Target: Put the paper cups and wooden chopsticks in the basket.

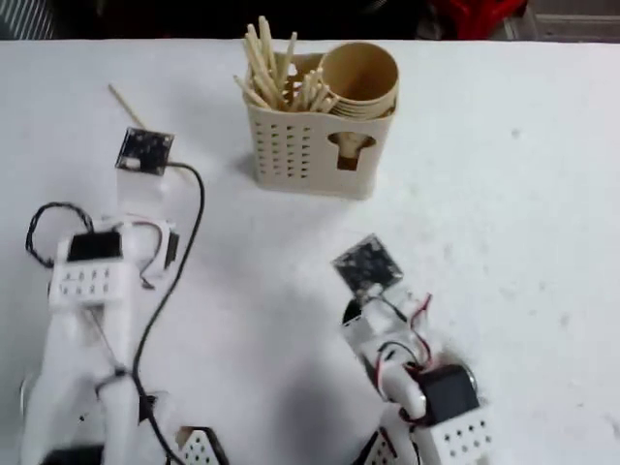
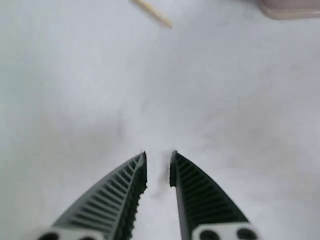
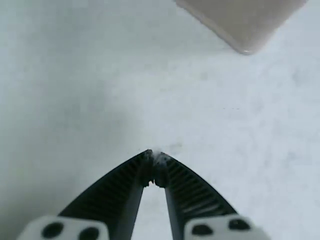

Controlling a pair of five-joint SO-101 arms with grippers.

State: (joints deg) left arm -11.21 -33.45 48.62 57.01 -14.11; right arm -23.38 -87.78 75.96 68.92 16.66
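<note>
A cream slotted basket (image 1: 320, 150) stands at the table's far middle. In it are a bundle of wooden chopsticks (image 1: 276, 73) and stacked paper cups (image 1: 360, 77). One loose chopstick (image 1: 126, 105) lies on the white table at the far left; it is the chopstick (image 2: 152, 12) ahead of my left gripper (image 2: 158, 156), whose fingers stand a narrow gap apart with nothing between them. My right gripper (image 3: 154, 156) is shut and empty, low over bare table, with a corner of the basket (image 3: 240, 20) ahead of it.
The left arm (image 1: 92, 266) fills the near left of the table and the right arm (image 1: 426, 387) the near middle-right. A black cable (image 1: 189, 252) loops beside the left arm. White tabletop (image 1: 523, 223) spreads to the right of the basket.
</note>
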